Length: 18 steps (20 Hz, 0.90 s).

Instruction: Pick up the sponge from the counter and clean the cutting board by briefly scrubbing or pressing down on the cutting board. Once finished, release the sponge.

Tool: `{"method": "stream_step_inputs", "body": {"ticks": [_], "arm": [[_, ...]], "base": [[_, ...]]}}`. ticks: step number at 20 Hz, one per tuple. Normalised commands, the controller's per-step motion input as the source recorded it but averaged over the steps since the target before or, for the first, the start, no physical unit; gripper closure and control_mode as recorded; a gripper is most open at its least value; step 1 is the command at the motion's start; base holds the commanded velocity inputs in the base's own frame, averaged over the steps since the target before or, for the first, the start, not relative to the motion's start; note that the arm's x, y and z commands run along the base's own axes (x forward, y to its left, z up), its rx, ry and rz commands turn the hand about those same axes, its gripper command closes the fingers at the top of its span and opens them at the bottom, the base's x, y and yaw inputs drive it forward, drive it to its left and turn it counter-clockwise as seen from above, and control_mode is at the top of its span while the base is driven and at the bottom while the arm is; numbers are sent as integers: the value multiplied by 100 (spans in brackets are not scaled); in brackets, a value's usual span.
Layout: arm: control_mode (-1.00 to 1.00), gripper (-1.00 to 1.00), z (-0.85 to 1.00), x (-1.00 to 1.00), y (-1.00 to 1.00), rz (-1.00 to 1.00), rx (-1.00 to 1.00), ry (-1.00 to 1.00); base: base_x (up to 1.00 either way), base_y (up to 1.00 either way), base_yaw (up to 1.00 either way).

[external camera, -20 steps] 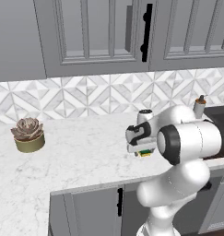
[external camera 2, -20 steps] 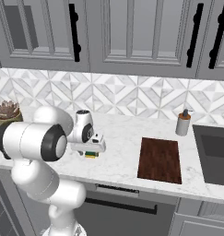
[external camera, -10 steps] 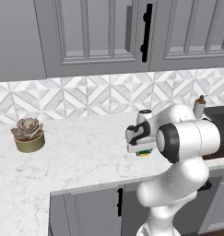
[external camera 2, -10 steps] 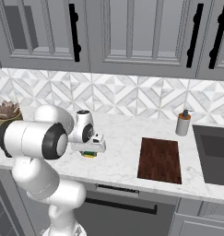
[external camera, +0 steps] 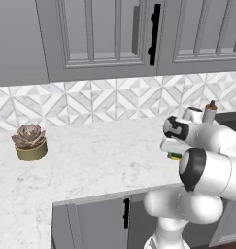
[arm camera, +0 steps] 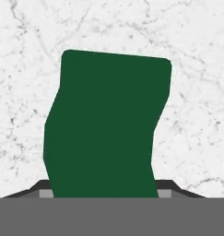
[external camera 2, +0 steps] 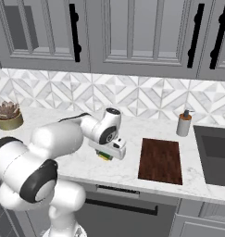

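Above the counter (external camera 2: pixel 81 166), sponge (arm camera: pixel 106 124) dark green, pinched inward by the tool (external camera 2: pixel 106 154)

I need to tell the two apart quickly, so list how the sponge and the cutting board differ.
1. The sponge is a small block; the cutting board is a far larger flat slab.
2. The sponge is dark green over yellow; the cutting board is dark reddish-brown wood.
3. The sponge sits pinched in the gripper; the cutting board lies untouched to the side.
Only the cutting board is rectangular and on the counter.
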Motion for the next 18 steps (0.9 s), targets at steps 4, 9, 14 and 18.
{"method": "stream_step_inputs", "body": {"ticks": [4, 9, 14, 18], "arm": [[-100, 100, 49, -18, -100, -46, 15, 15], [-100, 100, -5, -14, -100, -48, -1, 2], [-100, 100, -35, -5, -72, -40, -15, -1], [-100, 100, -32, 11, -4, -14, -27, -2]], "base": [[0, 0, 0], [0, 0, 0], [0, 0, 0], [0, 0, 0]]}}
